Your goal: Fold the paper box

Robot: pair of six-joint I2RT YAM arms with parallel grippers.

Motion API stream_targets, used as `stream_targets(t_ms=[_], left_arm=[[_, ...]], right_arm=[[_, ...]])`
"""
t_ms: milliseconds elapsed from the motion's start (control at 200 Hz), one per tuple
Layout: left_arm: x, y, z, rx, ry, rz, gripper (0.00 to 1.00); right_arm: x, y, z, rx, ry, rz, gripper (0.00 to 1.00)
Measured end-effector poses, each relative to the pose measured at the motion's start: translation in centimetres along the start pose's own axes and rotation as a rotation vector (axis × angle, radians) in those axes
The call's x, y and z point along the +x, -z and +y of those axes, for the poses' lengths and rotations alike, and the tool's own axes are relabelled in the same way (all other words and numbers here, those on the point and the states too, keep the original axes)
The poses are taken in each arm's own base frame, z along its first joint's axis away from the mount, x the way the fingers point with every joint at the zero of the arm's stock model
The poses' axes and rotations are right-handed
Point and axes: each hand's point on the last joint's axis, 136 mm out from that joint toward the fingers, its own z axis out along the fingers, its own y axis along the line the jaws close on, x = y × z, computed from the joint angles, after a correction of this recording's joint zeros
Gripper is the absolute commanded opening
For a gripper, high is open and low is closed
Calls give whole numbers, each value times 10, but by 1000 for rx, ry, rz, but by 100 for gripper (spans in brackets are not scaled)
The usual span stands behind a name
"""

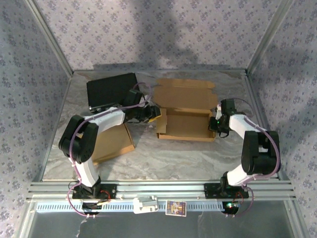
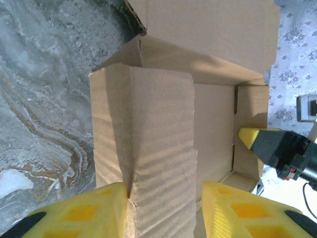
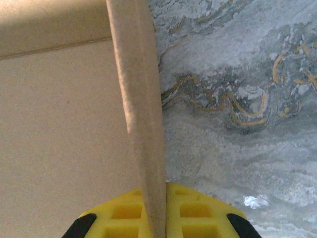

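**1. Hidden or unclear areas**
- In the top view, the left arm [image 1: 94, 131] crosses a flat brown cardboard sheet [image 1: 119, 144] and covers its upper part.
- The wrist masks one corner of the black case [image 1: 111, 91] behind the sheet.
- The paper box [image 1: 185, 116] lies mid-counter [image 1: 163, 158], with its lid panel laid open toward the rear.
- The arms' wrists overlap both ends of the box.
- In both wrist views, the finger bases are cut off at the bottom edge.

**2. Markings**
- A small printed card [image 1: 176, 208] sits on the near rail [image 1: 163, 188]. Its artwork is too small to read.

**3. Fingers**
- The left fingers [image 2: 89, 213] are partly open and straddle the upright side flap [image 2: 143, 148] at the box's left end.
- The left pad touches the cardboard. The right pad stands just beside it, with a thin gap showing.
- The right fingers [image 3: 198, 213] are closed on the thin edge of the box's right wall [image 3: 141, 99], which is pinched between both pads.
- In the left wrist view, one yellow tip of the right fingers shows at the far end of the box interior.
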Motion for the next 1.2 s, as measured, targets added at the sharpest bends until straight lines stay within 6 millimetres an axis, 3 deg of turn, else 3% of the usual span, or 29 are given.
stream_targets(t_ms=[260, 565, 894, 1049, 1204], left_arm=[[0, 0, 37, -5, 110, -37, 37], [-11, 2, 35, 51, 134, -92, 46], [-27, 28, 50, 80, 202, -158, 47], [-20, 24, 66, 78, 262, -140, 47], [-20, 14, 67, 100, 290, -128, 48]], right_arm=[[-9, -1, 1, 2, 1, 9, 0], [-9, 0, 1, 7, 0, 18, 0], [-8, -1, 2, 4, -2, 25, 0], [-8, -2, 2, 1, -3, 29, 0], [-8, -3, 3, -3, -3, 32, 0]])
